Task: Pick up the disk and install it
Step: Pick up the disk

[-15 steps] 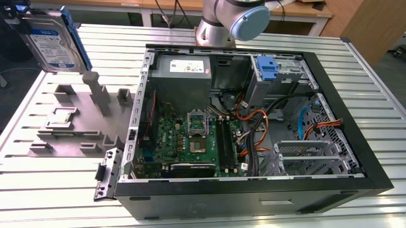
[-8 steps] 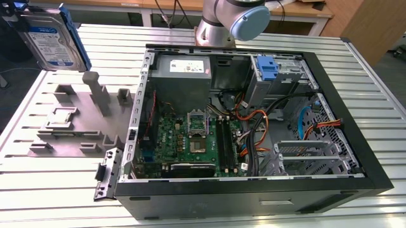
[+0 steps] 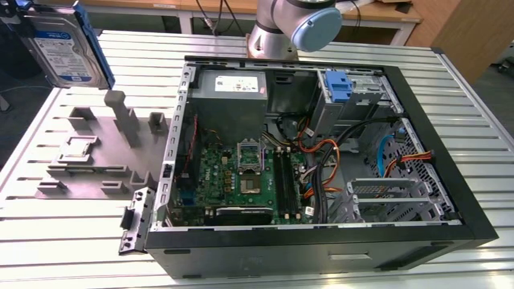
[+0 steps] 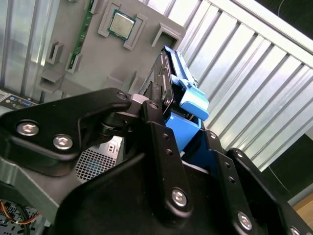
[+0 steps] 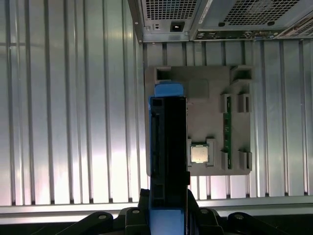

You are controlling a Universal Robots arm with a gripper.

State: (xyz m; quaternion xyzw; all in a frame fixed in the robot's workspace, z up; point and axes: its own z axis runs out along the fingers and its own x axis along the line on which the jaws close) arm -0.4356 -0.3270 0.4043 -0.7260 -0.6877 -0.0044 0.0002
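Tool on disk edges, above tray

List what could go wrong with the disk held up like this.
The end effector grips the disk at one end, most of it sticking out; it may tilt or slip.
In the first wrist view it hangs over the grey fixture with a bare processor; a drop could hit it.
Loose cables inside the case could snag it.
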